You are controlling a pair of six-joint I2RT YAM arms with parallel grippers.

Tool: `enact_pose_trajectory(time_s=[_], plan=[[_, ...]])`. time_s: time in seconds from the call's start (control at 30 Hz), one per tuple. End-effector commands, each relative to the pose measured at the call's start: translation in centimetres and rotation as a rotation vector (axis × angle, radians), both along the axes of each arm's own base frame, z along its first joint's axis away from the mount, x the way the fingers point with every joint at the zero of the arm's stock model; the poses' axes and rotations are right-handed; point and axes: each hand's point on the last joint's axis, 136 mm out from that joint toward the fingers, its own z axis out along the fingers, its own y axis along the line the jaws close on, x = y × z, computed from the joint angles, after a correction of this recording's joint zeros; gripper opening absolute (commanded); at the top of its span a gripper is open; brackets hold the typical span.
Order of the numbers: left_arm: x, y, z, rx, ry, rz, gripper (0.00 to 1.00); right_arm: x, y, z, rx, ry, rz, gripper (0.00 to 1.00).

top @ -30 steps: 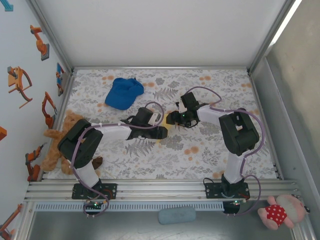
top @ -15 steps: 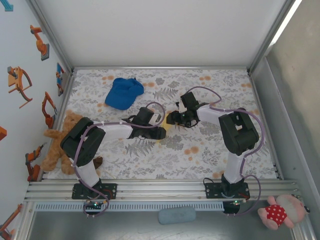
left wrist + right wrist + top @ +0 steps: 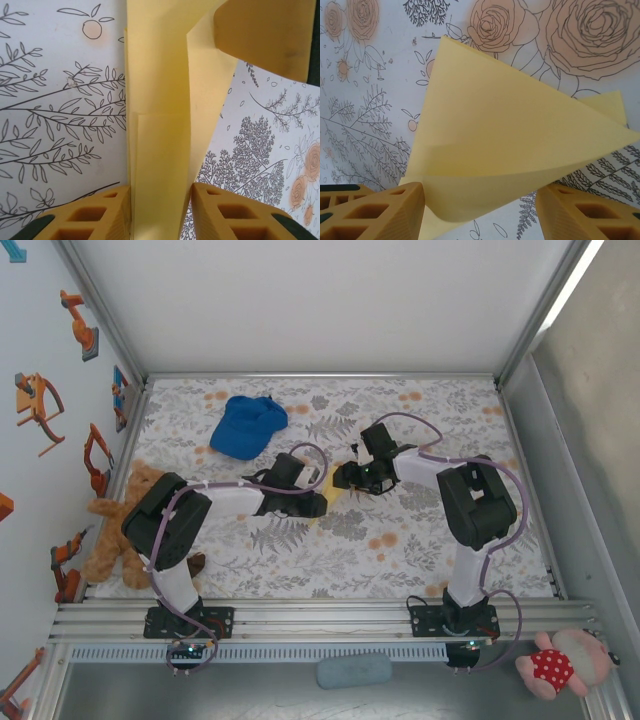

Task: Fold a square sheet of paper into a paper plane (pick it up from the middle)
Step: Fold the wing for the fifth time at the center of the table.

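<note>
A brown teddy bear [image 3: 118, 525] slumps at the edge of the floral cloth [image 3: 430, 550], left of the blue cap [image 3: 247, 426] and nearer the arm bases. The cap itself lies flat toward the far side of the cloth.

Right of the cap and a little nearer, the left gripper [image 3: 161, 192] lies low over the cloth. In its wrist view the yellow paper [image 3: 160, 100], folded into a long strip with layered creases, runs straight between its fingers [image 3: 95, 210]. The strip fills the gap from one pad to the other. I can't tell whether they are truly clamped on it or only meeting its edges.

Farther right of the cap, the right gripper [image 3: 481, 189] faces the left one across the same paper. Its jaws stand well apart. A pointed, lifted flap of the paper spreads between them, brushing the left finger.

Far to the right of the cap, off the cloth, a pink plush toy [image 3: 556, 664] lies by the metal rail.
</note>
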Motion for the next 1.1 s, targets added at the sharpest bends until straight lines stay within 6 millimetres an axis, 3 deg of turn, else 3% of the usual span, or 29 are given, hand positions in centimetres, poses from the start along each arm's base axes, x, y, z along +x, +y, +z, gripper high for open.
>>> enact_pose_trajectory(time_s=[0.0,1.07], plan=[[-0.3,-0.3,-0.4,-0.017,0.025,-0.026,0.35,-0.6,-0.4,-3.2,-0.065,0.051,-0.006,0.61],[0.2,0.9,-2.3,0.031,0.103,0.021,0.21,-0.5,-2.2,-5.9,-0.201,0.108,-0.032,0.56]])
